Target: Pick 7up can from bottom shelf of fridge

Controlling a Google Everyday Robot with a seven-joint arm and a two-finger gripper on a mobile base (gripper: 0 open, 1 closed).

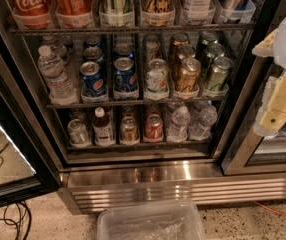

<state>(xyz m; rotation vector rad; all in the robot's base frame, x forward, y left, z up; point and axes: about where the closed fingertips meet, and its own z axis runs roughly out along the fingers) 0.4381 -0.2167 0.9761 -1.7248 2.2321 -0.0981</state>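
The fridge (183,186) stands with its door open, and its ribbed steel base is at the bottom. On the bottom shelf (133,145) the 7up can (78,132), pale silvery-grey, stands at the far left in a clear holder. To its right stand a small white-capped bottle (103,126), a bronze-gold can (129,130), a red can (154,127) and two water bottles (189,123). My gripper (259,86), white with cream fingers, hangs open and empty at the right edge. It is in front of the fridge's right frame, well right of and above the 7up can.
The middle rack holds blue Pepsi cans (108,76), a water bottle (53,74) and gold and green cans. Coca-Cola (28,4) stands on the rack above. The open glass door (8,154) juts out at left. A clear plastic bin (150,224) and cables (3,226) lie on the floor.
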